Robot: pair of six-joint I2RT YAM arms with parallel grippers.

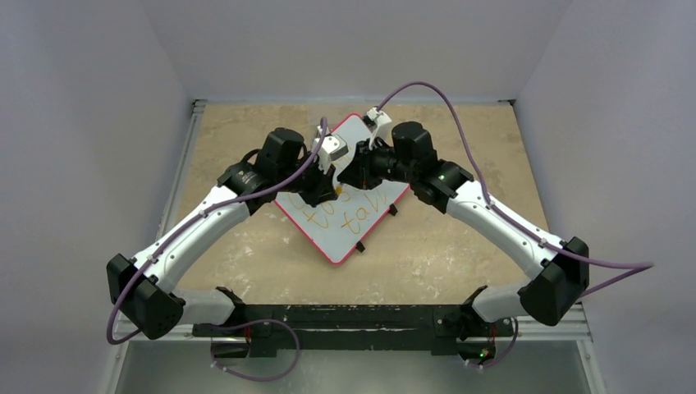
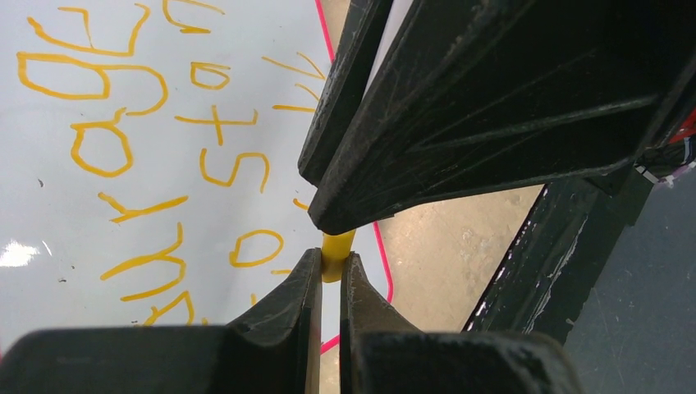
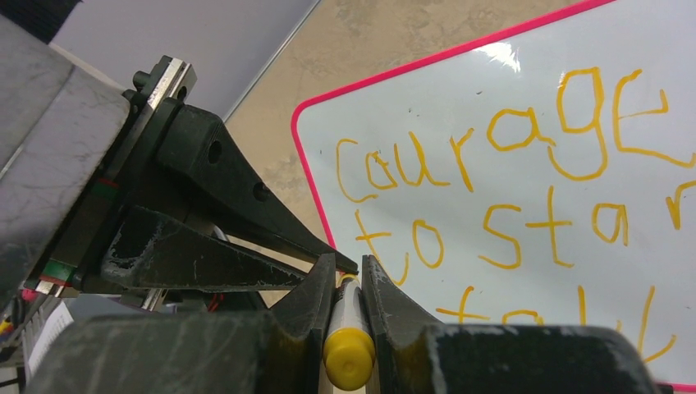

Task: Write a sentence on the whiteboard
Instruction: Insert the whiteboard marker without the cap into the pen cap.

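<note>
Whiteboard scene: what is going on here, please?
Both arms meet over the whiteboard, where the sentence "courage to stand tall" is already written in orange-yellow. The right gripper holds the marker, and the left gripper pinches its other yellow end, perhaps capping it.

The whiteboard (image 1: 341,234) is set cornerwise on the bench (image 1: 427,254). The left tool (image 1: 330,190) and right tool (image 1: 348,176) are met above it, with a marker (image 3: 348,349) held between them.

White shells and black joint housings clad the left arm (image 1: 197,226) and right arm (image 1: 501,217); a purple cable (image 1: 423,84) loops back behind the right gripper (image 3: 348,271). Its black fingers (image 3: 394,304) — scuffed grey, possibly worn paint.
</note>
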